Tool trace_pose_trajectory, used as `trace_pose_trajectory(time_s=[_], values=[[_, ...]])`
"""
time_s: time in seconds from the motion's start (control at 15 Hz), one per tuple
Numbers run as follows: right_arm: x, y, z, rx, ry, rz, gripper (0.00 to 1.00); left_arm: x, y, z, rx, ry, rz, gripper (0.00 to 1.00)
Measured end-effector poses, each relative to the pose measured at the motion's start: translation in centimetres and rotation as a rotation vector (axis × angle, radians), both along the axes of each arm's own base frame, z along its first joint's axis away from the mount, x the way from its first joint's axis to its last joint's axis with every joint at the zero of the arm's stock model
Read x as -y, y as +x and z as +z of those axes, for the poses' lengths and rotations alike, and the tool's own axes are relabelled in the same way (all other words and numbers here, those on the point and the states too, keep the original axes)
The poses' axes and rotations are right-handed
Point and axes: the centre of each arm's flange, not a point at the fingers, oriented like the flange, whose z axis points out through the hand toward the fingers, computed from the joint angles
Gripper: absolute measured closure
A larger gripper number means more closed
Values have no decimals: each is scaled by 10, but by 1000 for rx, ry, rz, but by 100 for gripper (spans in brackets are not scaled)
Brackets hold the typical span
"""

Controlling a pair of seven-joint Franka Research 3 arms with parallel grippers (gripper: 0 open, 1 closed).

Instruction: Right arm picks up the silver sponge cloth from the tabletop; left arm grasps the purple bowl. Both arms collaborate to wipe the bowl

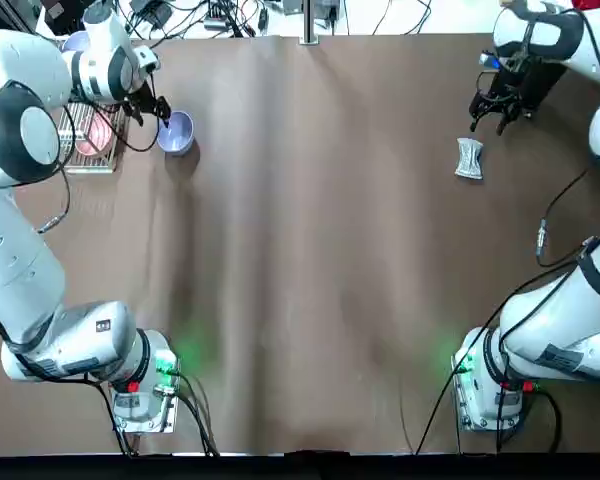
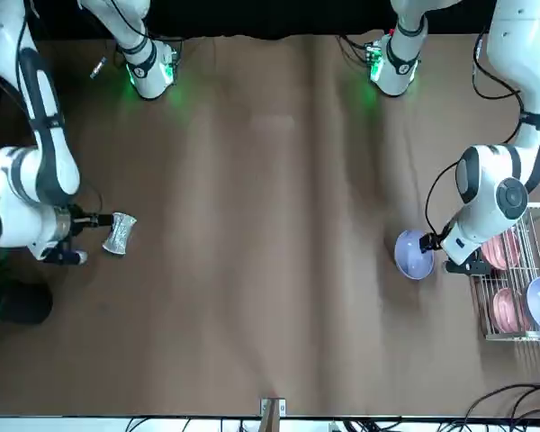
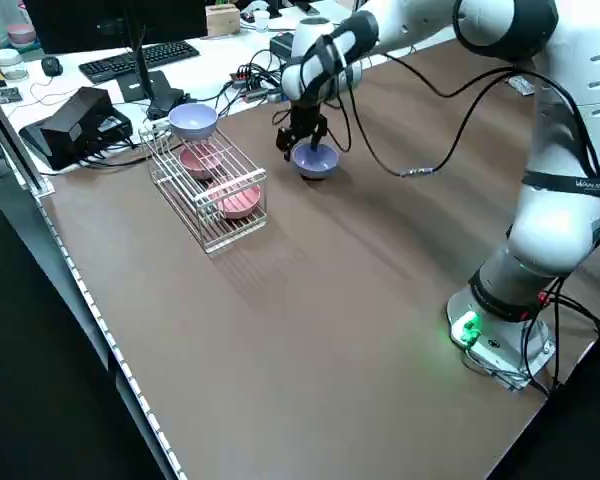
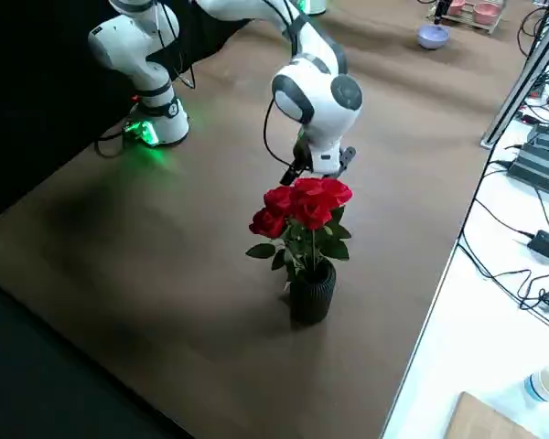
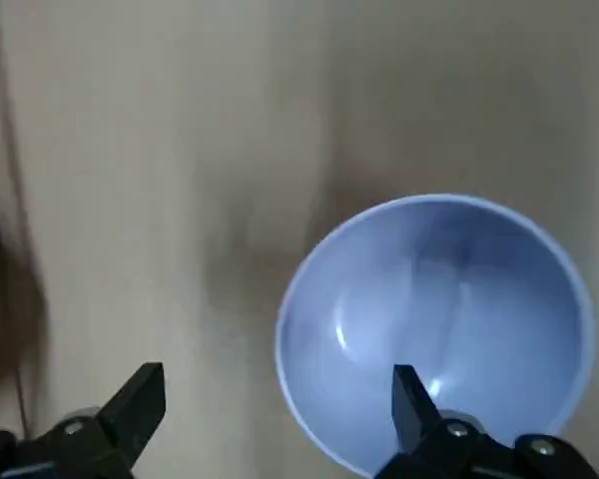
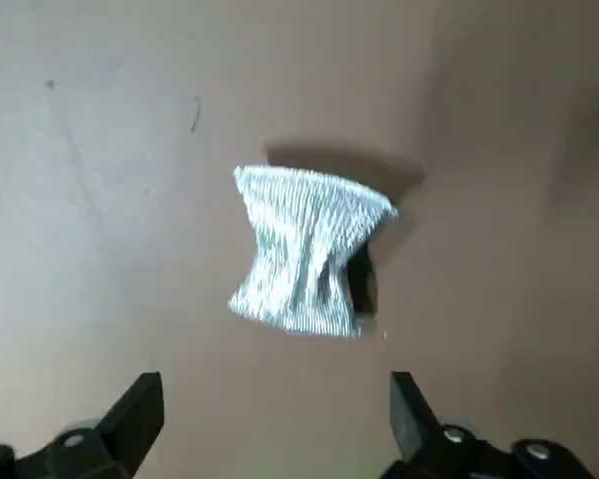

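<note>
Colours on my table right now

I see a matte brown tabletop (image 1: 310, 250), a ribbed silver-grey sponge cloth (image 6: 304, 249), and a pale lavender bowl (image 5: 439, 329) beside the wire rack (image 3: 208, 190), which holds pink bowls (image 3: 220, 180). Both arms are glossy white with green-lit bases; red roses (image 4: 300, 208) stand in a black vase (image 4: 311, 291).

Glossy purple bowl (image 5: 434, 329), shiny ribbed silver sponge cloth (image 6: 307, 249), matt brown tabletop (image 1: 320, 250).

wire rack (image 3: 212, 190), pink bowls inside | red roses (image 4: 300, 207) in dark vase
</note>
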Motion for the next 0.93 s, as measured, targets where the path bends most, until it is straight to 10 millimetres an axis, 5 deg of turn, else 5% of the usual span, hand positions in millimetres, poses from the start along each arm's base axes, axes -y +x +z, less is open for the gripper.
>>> trace_pose_trajectory(time_s=[0.2,0.33,0.47,0.93], values=[[3,4,-30,12,2,-8,3,-12,-3,-14,-8,-3,18,1],[6,3,-46,-3,5,-13,21,-13,-3,-21,-9,-5,18,3],[6,1,-64,-20,10,-15,28,-11,-4,-28,-15,-9,19,14],[13,-8,-97,-69,21,-29,40,-4,-4,-30,-17,-13,34,79]])
